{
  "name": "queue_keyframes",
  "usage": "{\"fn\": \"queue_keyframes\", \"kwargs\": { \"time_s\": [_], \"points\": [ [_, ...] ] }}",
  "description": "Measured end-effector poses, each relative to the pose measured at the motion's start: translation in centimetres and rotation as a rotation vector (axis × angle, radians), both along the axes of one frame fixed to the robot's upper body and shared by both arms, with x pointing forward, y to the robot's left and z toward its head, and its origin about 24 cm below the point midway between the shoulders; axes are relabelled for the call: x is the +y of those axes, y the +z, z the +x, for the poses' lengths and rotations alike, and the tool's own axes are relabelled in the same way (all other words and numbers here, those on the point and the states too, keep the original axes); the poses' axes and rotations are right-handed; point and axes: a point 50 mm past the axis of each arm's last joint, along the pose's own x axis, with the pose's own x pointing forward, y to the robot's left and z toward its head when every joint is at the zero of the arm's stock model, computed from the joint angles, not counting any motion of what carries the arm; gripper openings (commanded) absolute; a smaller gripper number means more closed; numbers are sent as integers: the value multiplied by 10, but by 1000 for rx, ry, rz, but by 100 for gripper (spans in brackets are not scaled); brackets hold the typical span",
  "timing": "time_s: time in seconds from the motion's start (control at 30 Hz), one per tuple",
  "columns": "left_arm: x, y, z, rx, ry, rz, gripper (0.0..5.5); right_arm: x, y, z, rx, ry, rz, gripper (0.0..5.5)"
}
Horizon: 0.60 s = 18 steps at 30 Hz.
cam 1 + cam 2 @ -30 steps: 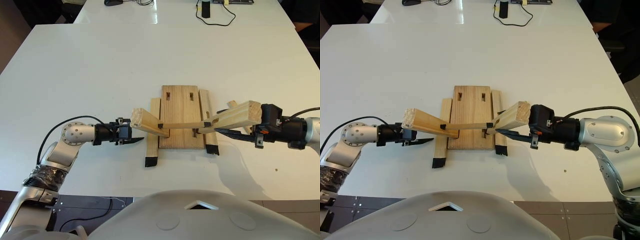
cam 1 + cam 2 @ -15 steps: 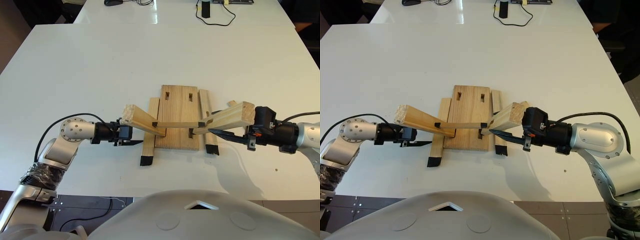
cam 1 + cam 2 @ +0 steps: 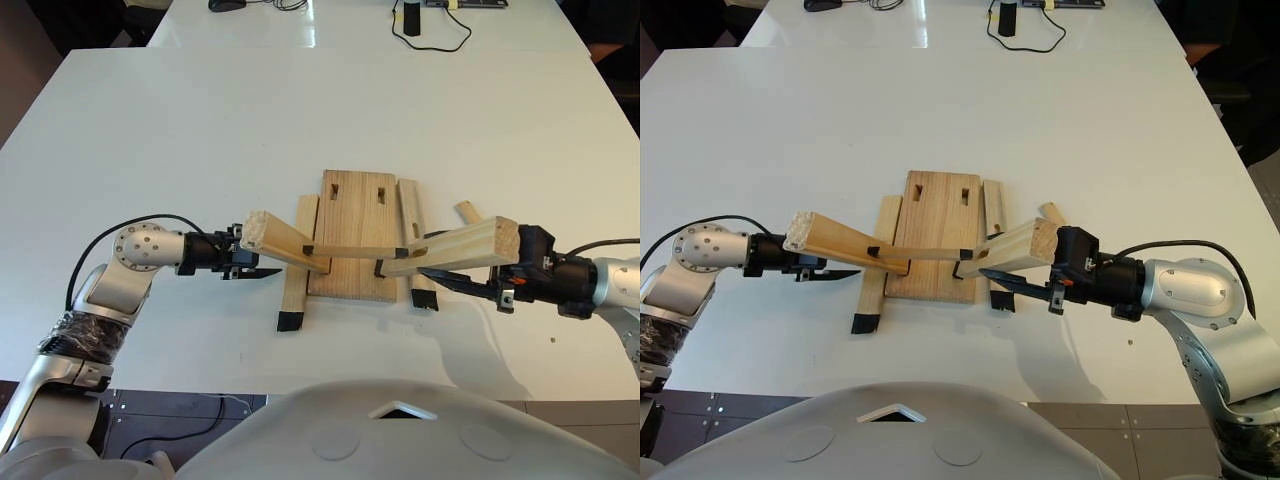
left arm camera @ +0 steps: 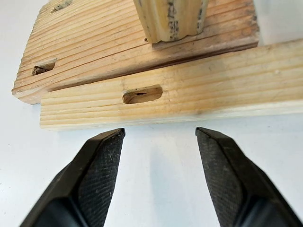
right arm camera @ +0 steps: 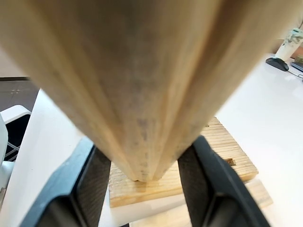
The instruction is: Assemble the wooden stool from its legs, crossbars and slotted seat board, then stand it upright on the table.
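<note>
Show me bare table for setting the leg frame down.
Bare: the wide table stretch between the seat board and the black device; also the near strip before the board. Crowded: the middle, where loose slats flank the board, with left pincer and right pincer at the leg frame.

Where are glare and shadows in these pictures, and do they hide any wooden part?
Left eye view: glare sits on the far table, off the wood; a soft shadow falls under the right gripper and its held leg. Left wrist view: even light; the slot in the loose leg shows plainly beyond the open jaws of the left gripper.
</note>
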Motion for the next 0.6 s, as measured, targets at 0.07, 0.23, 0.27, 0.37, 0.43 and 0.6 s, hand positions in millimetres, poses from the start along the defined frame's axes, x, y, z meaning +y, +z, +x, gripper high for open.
{"fn": "queue_keyframes", "kwargs": {
  "time_s": [0.07, 0.23, 0.27, 0.37, 0.43, 0.6],
  "points": [
    [0, 0, 0, 3, -3, 1, 278, -1, -1, -1, 9, 3, -3, 199],
    [1, 0, -1, 13, -14, 12, 278, -5, -1, 1, 18, 25, -4, 199],
    [1, 1, -1, 14, -14, 12, 278, -5, -1, 2, 14, 35, -8, 199],
    [0, 2, -1, 18, -14, 10, 278, -7, -1, 6, 14, 60, -19, 199],
    [-1, 3, -1, 18, -19, 11, 278, -7, 0, 8, 18, 76, -33, 199],
    [-6, 5, -1, 19, -40, 10, 278, -12, 2, 18, 51, 152, -67, 199]
  ]
}}
